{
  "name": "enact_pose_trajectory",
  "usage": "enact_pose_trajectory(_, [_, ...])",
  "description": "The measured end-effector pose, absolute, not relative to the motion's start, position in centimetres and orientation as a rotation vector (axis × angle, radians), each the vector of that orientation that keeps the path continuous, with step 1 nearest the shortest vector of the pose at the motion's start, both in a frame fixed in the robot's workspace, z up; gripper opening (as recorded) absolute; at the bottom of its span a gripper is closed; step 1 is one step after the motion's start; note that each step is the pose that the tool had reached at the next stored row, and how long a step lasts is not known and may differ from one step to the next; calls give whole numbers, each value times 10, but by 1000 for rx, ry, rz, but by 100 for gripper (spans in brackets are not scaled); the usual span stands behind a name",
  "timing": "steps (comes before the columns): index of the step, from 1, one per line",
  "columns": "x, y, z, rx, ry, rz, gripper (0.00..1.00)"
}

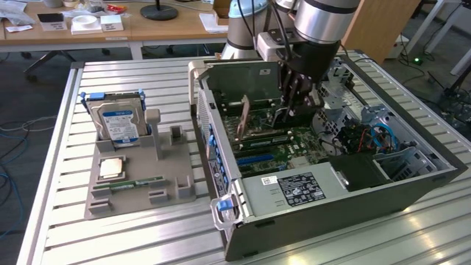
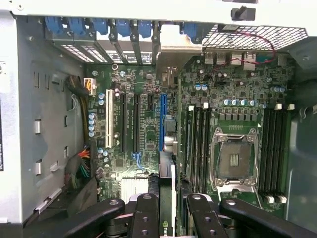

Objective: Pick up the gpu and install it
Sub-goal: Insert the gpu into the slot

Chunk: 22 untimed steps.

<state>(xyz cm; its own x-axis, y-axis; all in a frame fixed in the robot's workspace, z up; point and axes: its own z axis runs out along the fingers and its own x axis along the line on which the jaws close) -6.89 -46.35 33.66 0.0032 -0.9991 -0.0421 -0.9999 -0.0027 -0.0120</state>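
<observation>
Seen edge-on in the wrist view, the gpu (image 2: pixel 167 173) is a thin dark card held upright, and its silver bracket (image 2: pixel 179 49) reaches toward the case's rear wall. My gripper (image 2: pixel 167 214) is shut on it, one black finger (image 2: pixel 144 215) on each face. The card hangs above the motherboard, in line with the blue expansion slot (image 2: pixel 162 119); I cannot tell whether it touches the slot. In the exterior view the gripper (image 1: pixel 296 107) reaches down into the open computer case (image 1: pixel 309 221) with the gpu (image 1: pixel 283 117) below it.
RAM slots (image 2: pixel 198 148) and the open CPU socket (image 2: pixel 233 161) lie beside the card's line. Cables (image 2: pixel 79 163) and a power supply (image 1: pixel 294 190) crowd the case. On the exterior view's left, a grey holder (image 1: pixel 173 165) carries a hard drive (image 1: pixel 120 124), a CPU (image 1: pixel 112 167) and a RAM stick (image 1: pixel 136 182).
</observation>
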Motion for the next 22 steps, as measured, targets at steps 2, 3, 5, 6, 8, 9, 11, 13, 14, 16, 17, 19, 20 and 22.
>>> enact_pose_trajectory(2, [-69, -464, 333, -2198, 2191, 33, 26])
enact_pose_trajectory(3, [-69, -464, 331, -2199, 2190, 33, 26])
enact_pose_trajectory(5, [-69, -464, 329, -2199, 2189, 33, 26])
enact_pose_trajectory(6, [-69, -464, 329, -2199, 2189, 33, 26])
enact_pose_trajectory(8, [-69, -464, 329, -2199, 2189, 33, 26])
enact_pose_trajectory(9, [-69, -464, 329, -2199, 2189, 33, 26])
enact_pose_trajectory(11, [-69, -464, 329, -2199, 2189, 33, 26])
enact_pose_trajectory(13, [-69, -464, 329, -2199, 2189, 33, 26])
enact_pose_trajectory(14, [-69, -464, 329, -2199, 2189, 33, 26])
enact_pose_trajectory(16, [-69, -464, 329, -2199, 2189, 33, 26])
enact_pose_trajectory(17, [-69, -464, 329, -2199, 2189, 33, 26])
enact_pose_trajectory(19, [-69, -464, 329, -2199, 2189, 33, 26])
enact_pose_trajectory(20, [-69, -464, 329, -2199, 2189, 33, 26])
enact_pose_trajectory(22, [-69, -464, 328, -2199, 2189, 33, 26])
